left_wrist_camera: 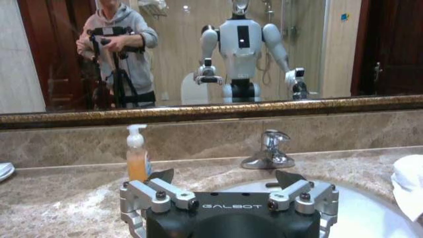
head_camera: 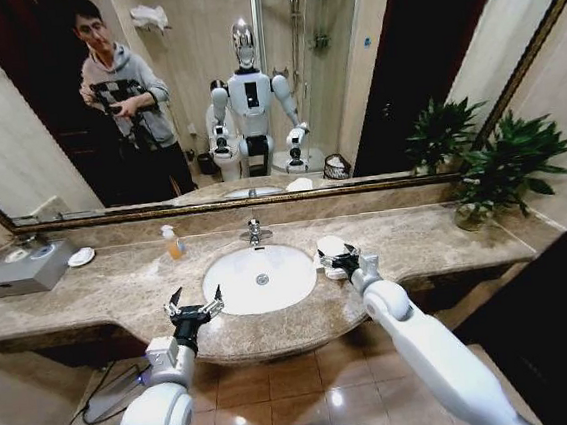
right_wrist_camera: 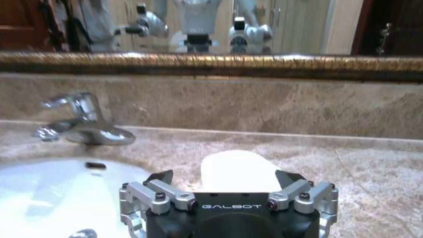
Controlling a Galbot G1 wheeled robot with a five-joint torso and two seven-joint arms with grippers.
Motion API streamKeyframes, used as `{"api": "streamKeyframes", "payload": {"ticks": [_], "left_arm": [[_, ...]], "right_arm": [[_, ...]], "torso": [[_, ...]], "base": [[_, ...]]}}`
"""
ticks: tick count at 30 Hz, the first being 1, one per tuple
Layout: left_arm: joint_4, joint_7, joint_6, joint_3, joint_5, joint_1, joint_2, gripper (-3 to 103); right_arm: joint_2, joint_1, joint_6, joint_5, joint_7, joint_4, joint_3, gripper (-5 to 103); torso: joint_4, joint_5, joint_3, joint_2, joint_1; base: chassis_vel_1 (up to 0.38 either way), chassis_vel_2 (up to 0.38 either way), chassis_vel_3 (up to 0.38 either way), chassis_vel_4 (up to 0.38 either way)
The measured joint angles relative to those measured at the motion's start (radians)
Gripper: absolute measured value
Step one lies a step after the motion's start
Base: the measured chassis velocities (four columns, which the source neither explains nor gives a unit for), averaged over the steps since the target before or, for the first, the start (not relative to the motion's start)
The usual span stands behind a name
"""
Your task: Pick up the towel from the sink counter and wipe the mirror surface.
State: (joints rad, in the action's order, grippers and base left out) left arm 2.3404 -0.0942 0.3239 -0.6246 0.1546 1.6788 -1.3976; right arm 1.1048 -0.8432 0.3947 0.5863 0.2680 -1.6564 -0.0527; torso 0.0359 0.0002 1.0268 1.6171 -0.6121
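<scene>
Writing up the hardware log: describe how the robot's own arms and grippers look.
Both arms have glossy white rounded shells. The left gripper and right gripper each have a black body, silver metal finger brackets with dark screws, and black pointed fingertips. White GALBOT lettering marks each black body in the wrist views.

The right pincer (head_camera: 346, 261) hangs with fingers spread over the small white folded towel (head_camera: 330, 245) on the mottled brown marble worktop (head_camera: 120, 284), just right of the oval white basin (head_camera: 259, 279). The left pincer (head_camera: 194, 303) hovers open at the worktop's front edge.
</scene>
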Motion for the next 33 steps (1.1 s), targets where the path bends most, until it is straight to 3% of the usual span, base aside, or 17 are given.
{"api": "streamKeyframes", "payload": {"ticks": [7, 15, 18, 27, 29, 32, 33], "left_arm": [[0.0, 0.0, 0.0, 0.0, 0.0, 0.0, 0.0, 100], [0.0, 0.0, 0.0, 0.0, 0.0, 0.0, 0.0, 100], [0.0, 0.0, 0.0, 0.0, 0.0, 0.0, 0.0, 100], [0.0, 0.0, 0.0, 0.0, 0.0, 0.0, 0.0, 100], [0.0, 0.0, 0.0, 0.0, 0.0, 0.0, 0.0, 100], [0.0, 0.0, 0.0, 0.0, 0.0, 0.0, 0.0, 100], [0.0, 0.0, 0.0, 0.0, 0.0, 0.0, 0.0, 100]], "right_arm": [[0.022, 0.113, -0.008, -0.007, -0.008, 0.151, 0.07, 100], [0.024, 0.09, -0.012, -0.024, -0.02, 0.177, 0.078, 103], [0.025, 0.082, -0.012, -0.025, -0.02, 0.179, 0.076, 95], [0.019, 0.068, -0.018, -0.024, -0.024, 0.175, 0.062, 58], [0.018, 0.067, -0.018, -0.023, -0.024, 0.174, 0.061, 58], [0.016, 0.062, -0.018, -0.016, -0.024, 0.165, 0.056, 42], [0.016, 0.062, -0.018, -0.016, -0.024, 0.165, 0.056, 42]], "torso": [[0.0003, -0.0001, 0.0, 0.0, 0.0], [0.0, -0.0001, 0.0, 0.0, 0.0], [0.0, -0.0001, 0.0, 0.0, 0.0], [0.0001, -0.0002, 0.0, 0.0, 0.0], [0.0001, -0.0002, 0.0, 0.0, 0.0], [0.0002, -0.0001, 0.0, 0.0, 0.0], [0.0002, -0.0001, 0.0, 0.0, 0.0]], "base": [[0.0, 0.0, 0.0, 0.0], [0.0, 0.0, 0.0, 0.0], [0.0, 0.0, 0.0, 0.0], [0.0, 0.0, 0.0, 0.0], [0.0, 0.0, 0.0, 0.0], [0.0, 0.0, 0.0, 0.0], [0.0, 0.0, 0.0, 0.0]]}}
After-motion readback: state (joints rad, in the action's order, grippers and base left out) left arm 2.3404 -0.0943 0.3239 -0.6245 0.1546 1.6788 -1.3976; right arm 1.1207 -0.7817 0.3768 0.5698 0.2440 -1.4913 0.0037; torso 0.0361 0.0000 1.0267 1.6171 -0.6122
